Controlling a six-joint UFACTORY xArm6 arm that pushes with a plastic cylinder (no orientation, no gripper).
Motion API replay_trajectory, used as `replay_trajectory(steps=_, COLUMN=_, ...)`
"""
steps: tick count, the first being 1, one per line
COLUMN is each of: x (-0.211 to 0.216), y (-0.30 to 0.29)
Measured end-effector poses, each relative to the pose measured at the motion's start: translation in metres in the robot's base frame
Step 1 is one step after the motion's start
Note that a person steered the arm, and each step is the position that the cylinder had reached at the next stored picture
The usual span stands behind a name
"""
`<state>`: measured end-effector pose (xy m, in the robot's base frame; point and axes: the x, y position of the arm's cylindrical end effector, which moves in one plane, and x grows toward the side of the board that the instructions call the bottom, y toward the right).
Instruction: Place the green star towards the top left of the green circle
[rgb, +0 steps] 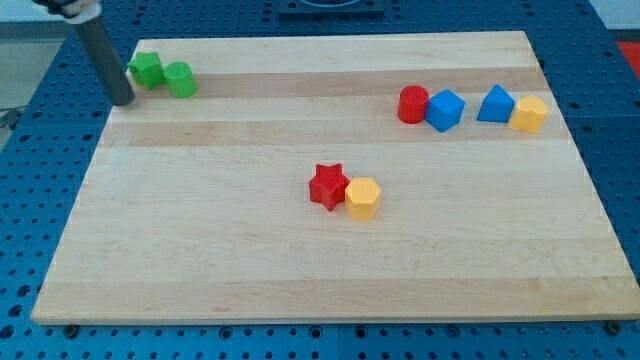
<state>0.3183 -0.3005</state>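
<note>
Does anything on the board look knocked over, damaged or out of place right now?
Nothing stands out. All the blocks sit flat on the wooden board. The green star touches the green circle at the view's top left, with my tip just left of them.

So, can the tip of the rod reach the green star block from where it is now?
Probably yes. My tip sits just left of the green star block, with nothing between them; the green circle block lies on the star's far side, at the right.
</note>
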Motion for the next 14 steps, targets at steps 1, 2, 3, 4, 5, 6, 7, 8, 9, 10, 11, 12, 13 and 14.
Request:
replay_trajectory(steps=1, x=-0.001, y=-0.004)
replay_trajectory(steps=2, x=-0.008, y=-0.003)
replay_trajectory(steps=3, x=-0.023, y=0.014)
replay_trajectory(steps=4, x=-0.023, y=0.015)
replay_trajectory(steps=5, x=-0.022, y=0.037)
replay_trajectory(steps=6, x=-0.02, y=0.041)
replay_trajectory(steps=7, x=-0.016, y=0.042)
replay_trajectory(steps=8, x=-0.01, y=0.02)
replay_trajectory(steps=9, x=-0.017, y=-0.004)
replay_trajectory(steps=10, x=-0.064, y=-0.005)
replay_trajectory(steps=11, x=-0.071, y=-0.003)
replay_trajectory(steps=12, x=-0.072, y=0.0)
replay_trajectory(steps=13, x=-0.05, y=0.019)
replay_trajectory(steps=14, x=-0.049, y=0.019)
